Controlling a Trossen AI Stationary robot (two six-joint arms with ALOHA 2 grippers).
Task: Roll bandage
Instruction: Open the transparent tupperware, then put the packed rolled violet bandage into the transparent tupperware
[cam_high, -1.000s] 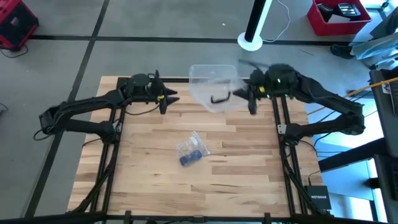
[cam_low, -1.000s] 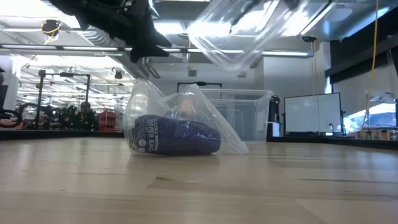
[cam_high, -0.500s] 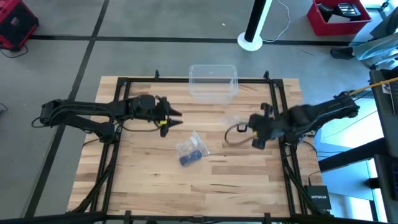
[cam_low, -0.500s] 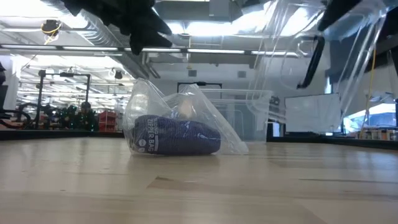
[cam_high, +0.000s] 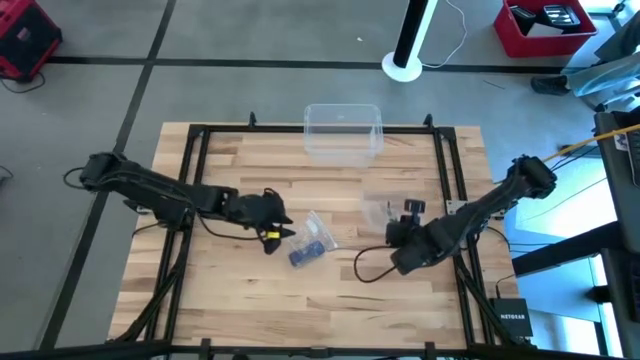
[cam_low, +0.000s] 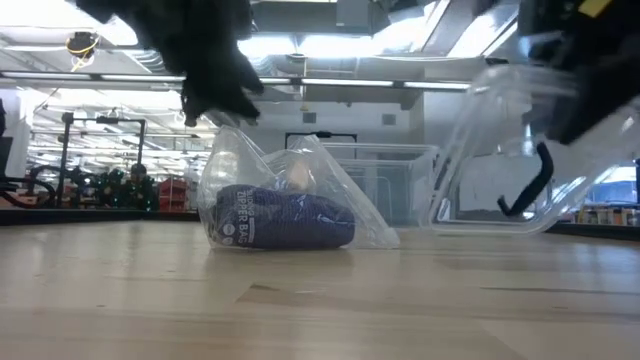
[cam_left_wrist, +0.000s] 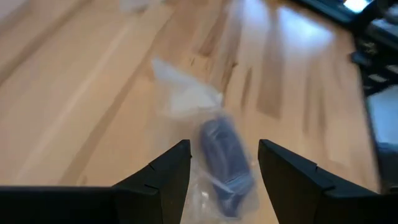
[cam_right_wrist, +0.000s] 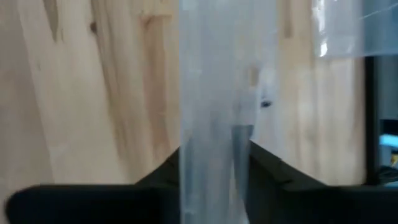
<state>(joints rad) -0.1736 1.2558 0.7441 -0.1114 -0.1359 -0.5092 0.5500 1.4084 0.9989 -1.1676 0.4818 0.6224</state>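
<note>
The bandage (cam_high: 309, 252) is a dark blue-purple roll inside a clear crinkly bag (cam_high: 303, 232) that lies on the wooden table near its middle. It shows in the low view (cam_low: 285, 222) and in the left wrist view (cam_left_wrist: 224, 149). My left gripper (cam_high: 276, 228) hovers open just left of the bag, above the table, with the bag ahead of its fingers. My right gripper (cam_high: 398, 250) is at the table's right, opening on a clear lid (cam_low: 505, 150) with a black handle (cam_low: 522, 185). My right gripper is opening its two fingers around an edge of the clear lid (cam_right_wrist: 211, 130), coming from above and slanting steeply down. The lid hangs tilted below the fingers, and its lower edge (cam_low: 490, 229) is down at the tabletop. Whether that edge touches the table I cannot tell.
A clear plastic box (cam_high: 342, 131) stands open at the table's far edge, in the middle. A black frame (cam_high: 190, 180) runs around the tabletop. Bare wood lies toward the near edge.
My right gripper has carried the clear lid from over the box at the far edge toward the near right and down, tipping steeply downward. The lid is now low by the table. My left gripper has swung from the far left toward the bag and come lower.
</note>
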